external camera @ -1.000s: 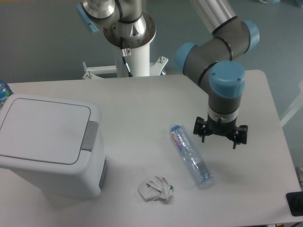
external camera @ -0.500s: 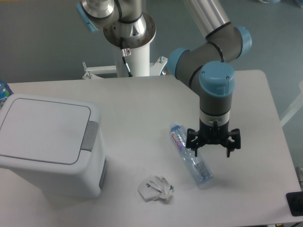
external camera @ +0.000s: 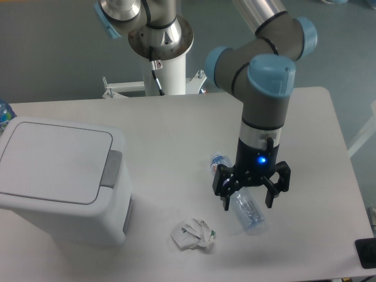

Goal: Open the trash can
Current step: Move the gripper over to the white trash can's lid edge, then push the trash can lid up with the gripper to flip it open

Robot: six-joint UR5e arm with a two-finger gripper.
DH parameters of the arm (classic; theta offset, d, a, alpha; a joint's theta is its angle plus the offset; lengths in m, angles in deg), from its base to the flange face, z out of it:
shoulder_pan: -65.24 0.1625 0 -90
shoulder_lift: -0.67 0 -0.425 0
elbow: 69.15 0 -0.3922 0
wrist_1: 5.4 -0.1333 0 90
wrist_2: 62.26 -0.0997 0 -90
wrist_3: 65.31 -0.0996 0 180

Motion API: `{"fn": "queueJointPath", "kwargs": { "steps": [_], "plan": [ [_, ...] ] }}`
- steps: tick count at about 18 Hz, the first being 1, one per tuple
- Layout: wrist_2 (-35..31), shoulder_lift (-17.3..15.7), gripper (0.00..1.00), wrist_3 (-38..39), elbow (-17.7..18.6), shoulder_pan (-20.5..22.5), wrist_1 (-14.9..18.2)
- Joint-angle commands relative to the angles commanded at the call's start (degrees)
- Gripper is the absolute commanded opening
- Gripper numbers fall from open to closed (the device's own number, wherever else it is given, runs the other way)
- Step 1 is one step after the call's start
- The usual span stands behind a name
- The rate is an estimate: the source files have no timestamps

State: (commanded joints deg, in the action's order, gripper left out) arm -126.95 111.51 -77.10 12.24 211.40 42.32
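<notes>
Camera view shows my gripper (external camera: 249, 202) open, holding nothing, hanging over the bottle (external camera: 242, 201). My trash can (external camera: 59, 179) sits far to the left, lid shut, its grey button (external camera: 111, 169) facing me.

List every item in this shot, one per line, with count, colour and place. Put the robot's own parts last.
trash can: one, white with a grey push tab, left side of the table, lid shut
plastic bottle: one, clear with a red and white label, lying right of centre, partly hidden under the gripper
crumpled paper: one, white with a little green, near the front edge, between trash can and bottle
blue object: one, only a sliver at the far left edge, cannot tell what it is
dark object: one, black, cut off at the lower right corner
table: one, pale grey
robot arm: one, grey with blue caps, over the right half
gripper: one, black, jaws open, above the bottle
</notes>
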Motion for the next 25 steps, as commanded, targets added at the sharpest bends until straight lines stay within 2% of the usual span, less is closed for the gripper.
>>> {"fn": "queueJointPath", "kwargs": {
  "steps": [4,8,10,14,25],
  "plan": [
    [0.4,-3.3,1.0,0.7,0.6,-3.4,0.2],
    [0.3,-8.9,1.0,2.3,6.7,-6.3,0.4],
    [0.2,-10.5,1.0,2.4,8.7,-7.6,0.4],
    [-0.3,-10.5,1.0,3.7,9.2,-11.2,0.4],
    [-0.6,-10.6,1.0,4.5,11.2,-11.4,0.4]
  ]
}}
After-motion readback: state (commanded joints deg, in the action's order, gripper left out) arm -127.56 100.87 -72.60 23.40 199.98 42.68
